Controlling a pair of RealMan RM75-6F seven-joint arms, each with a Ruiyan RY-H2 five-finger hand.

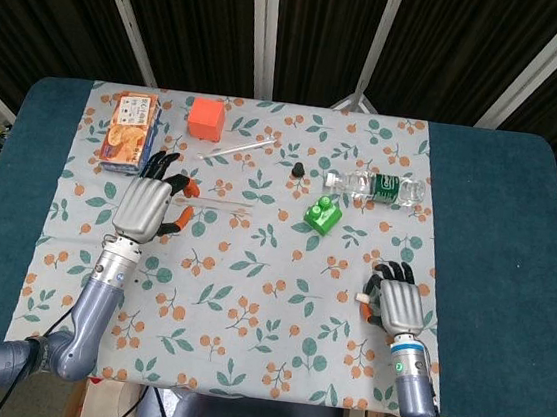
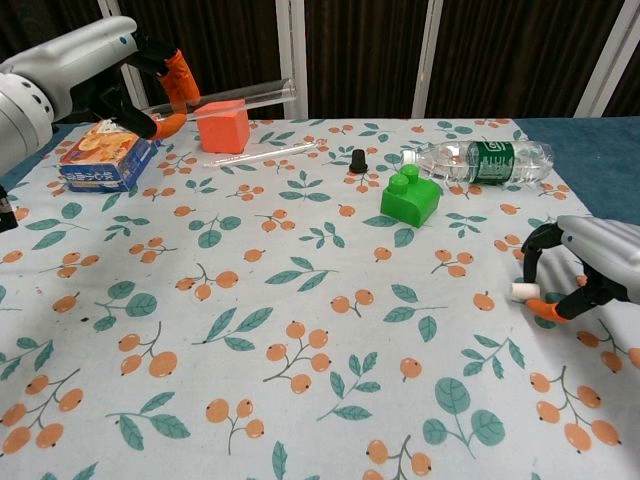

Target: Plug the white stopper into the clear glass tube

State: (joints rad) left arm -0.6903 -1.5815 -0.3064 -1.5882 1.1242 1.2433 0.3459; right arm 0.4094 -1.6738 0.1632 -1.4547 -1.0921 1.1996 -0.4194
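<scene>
Head view: the left hand (image 1: 145, 205) is gripping the clear glass tube (image 1: 221, 201) above the floral-clothed bench (image 1: 248, 296). Chest view: the right hand (image 2: 590, 275) is pinching the small white stopper (image 2: 524, 291) (held off the cloth), tube (image 2: 235, 95) lying level.

A dark blue table (image 1: 500, 204) carries what looks like a leaf-and-berry printed cloth (image 1: 248, 296).
</scene>
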